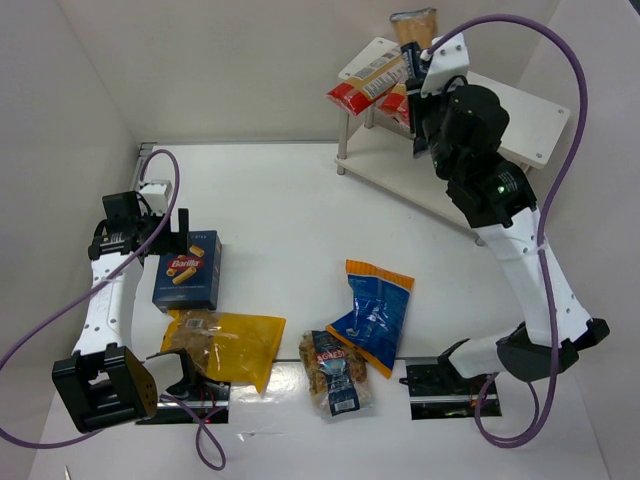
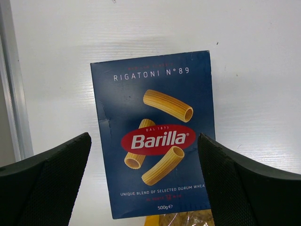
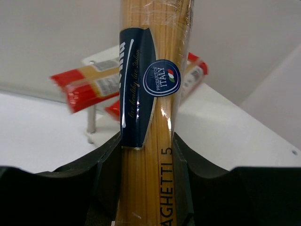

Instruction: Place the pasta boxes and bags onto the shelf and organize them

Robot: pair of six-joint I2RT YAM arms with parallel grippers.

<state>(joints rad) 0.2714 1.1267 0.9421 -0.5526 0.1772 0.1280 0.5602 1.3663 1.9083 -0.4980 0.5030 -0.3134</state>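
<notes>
My right gripper (image 1: 420, 72) is shut on the long tan-and-navy spaghetti pack (image 1: 414, 28), held upright above the white two-tier shelf (image 1: 530, 125); the pack fills the right wrist view (image 3: 153, 117) between the fingers (image 3: 107, 162). Two long red-ended packs (image 1: 365, 85) lie on the shelf's top board at its left end, also in the right wrist view (image 3: 89, 84). My left gripper (image 1: 172, 228) is open above the dark blue Barilla box (image 1: 188, 270), which shows flat in the left wrist view (image 2: 155, 134). The yellow bag (image 1: 225, 345), small clear bag (image 1: 335, 372) and blue bag with orange top (image 1: 375, 310) lie on the table.
White walls close in the table at the back and left. A metal strip (image 2: 11, 84) runs along the table's left edge. Purple cables loop around both arms. The arm bases (image 1: 450, 390) sit at the near edge.
</notes>
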